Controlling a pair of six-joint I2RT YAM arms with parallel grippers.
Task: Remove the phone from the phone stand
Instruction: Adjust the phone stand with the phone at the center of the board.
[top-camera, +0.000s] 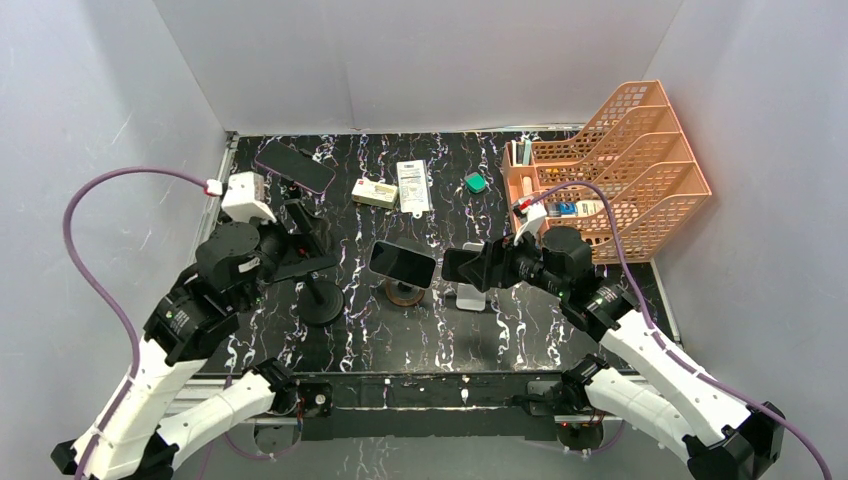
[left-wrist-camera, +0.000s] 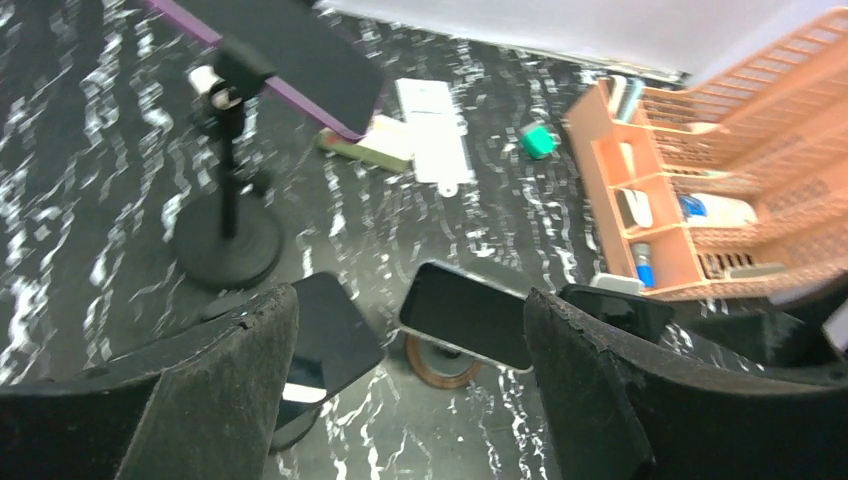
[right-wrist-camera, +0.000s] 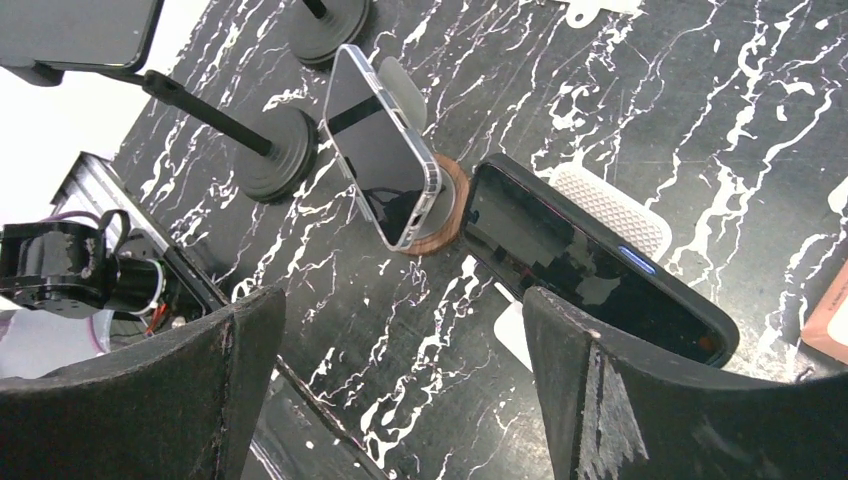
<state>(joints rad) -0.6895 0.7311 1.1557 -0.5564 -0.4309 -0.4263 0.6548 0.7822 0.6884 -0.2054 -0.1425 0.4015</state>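
**Phones sit in their stands, both grippers spread and empty**

The right gripper (top-camera: 478, 266) hangs over the middle of the marbled black table (top-camera: 400, 330), fingers (right-wrist-camera: 640, 400) spread wide with nothing between them. Just below it a black-cased phone (right-wrist-camera: 590, 260) leans on a white stand (right-wrist-camera: 612, 208). Beside that, to the left, a clear-cased phone (top-camera: 402, 263) rests tilted on a round wooden-based stand (top-camera: 404, 294).

The left gripper (top-camera: 300, 262) is also open and empty, hovering near a black pole stand (top-camera: 321, 300) that carries another dark phone (left-wrist-camera: 325, 345). Behind it, a purple-cased phone (top-camera: 295, 166) sits high on a second pole stand (left-wrist-camera: 226, 235). An orange file rack (top-camera: 625, 160) stands at the far right.
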